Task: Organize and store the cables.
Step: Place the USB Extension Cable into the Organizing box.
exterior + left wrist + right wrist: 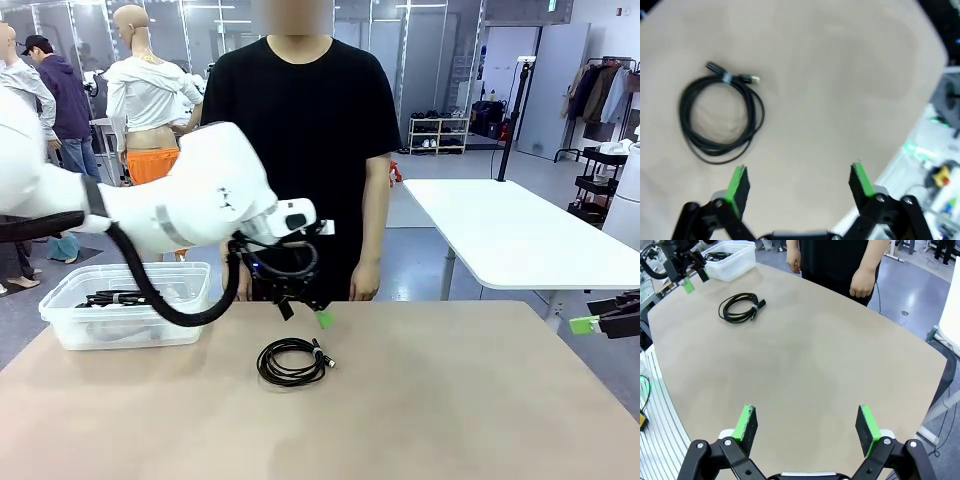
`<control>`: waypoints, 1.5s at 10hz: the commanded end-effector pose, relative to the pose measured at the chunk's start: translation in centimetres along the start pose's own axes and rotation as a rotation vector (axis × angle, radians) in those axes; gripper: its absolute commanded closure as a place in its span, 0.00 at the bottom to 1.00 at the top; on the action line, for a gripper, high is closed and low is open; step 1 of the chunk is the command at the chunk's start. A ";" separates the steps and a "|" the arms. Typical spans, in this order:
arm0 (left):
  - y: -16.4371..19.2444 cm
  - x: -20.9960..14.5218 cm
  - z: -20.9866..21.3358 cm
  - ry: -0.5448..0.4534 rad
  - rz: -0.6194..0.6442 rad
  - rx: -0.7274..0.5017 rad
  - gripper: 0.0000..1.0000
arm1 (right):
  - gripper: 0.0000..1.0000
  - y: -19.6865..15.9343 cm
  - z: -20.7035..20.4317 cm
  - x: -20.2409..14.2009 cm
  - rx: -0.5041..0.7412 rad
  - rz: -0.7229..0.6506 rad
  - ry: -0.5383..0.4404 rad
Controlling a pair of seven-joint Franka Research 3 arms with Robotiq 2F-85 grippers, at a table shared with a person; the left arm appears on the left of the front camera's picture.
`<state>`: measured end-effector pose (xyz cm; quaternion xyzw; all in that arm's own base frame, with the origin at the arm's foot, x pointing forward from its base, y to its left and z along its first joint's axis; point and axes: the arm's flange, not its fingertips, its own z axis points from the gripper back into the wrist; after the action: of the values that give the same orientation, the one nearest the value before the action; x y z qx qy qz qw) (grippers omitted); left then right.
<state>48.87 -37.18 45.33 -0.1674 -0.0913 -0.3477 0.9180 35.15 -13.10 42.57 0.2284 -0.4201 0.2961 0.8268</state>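
The desk (450, 400) is a plain pale tan, unpatterned. On it lies a black coiled cable (291, 361) with a small pale band near its plugs, one plug tipped in a light metallic colour. At the far left stands a clear, whitish bin (70, 310) with more black cables (115, 297) inside. The left arm (190, 195) is white with a black hose, and the left claw (305, 312) is black with bright green pads (737, 182). The right claw (807, 427) is likewise black with green pads. The person (310, 130) at the far side wears a black T-shirt. The floor (420, 265) beyond is grey-blue, and a second table (520, 235) at the far right is white.
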 end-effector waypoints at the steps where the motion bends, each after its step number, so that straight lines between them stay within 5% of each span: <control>1: -0.5 4.6 -2.2 0.056 0.090 0.104 0.00 | 0.00 -0.1 0.1 -0.1 0.010 0.002 0.004; 4: -1.8 7.8 -4.3 0.141 0.177 0.273 0.00 | 0.00 -0.1 0.1 -0.1 0.010 0.002 0.004; 8: -0.6 8.1 -4.9 0.126 0.282 0.250 0.00 | 0.00 -0.1 0.1 -0.1 0.010 0.002 0.004; 15: 2.3 7.8 -12.4 0.151 0.737 0.321 0.00 | 0.00 -0.1 0.1 -0.1 0.010 0.002 0.004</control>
<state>56.28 -44.23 35.21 -0.0100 -0.0077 -0.0103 0.9999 35.14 -13.11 42.55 0.2285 -0.4200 0.2961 0.8269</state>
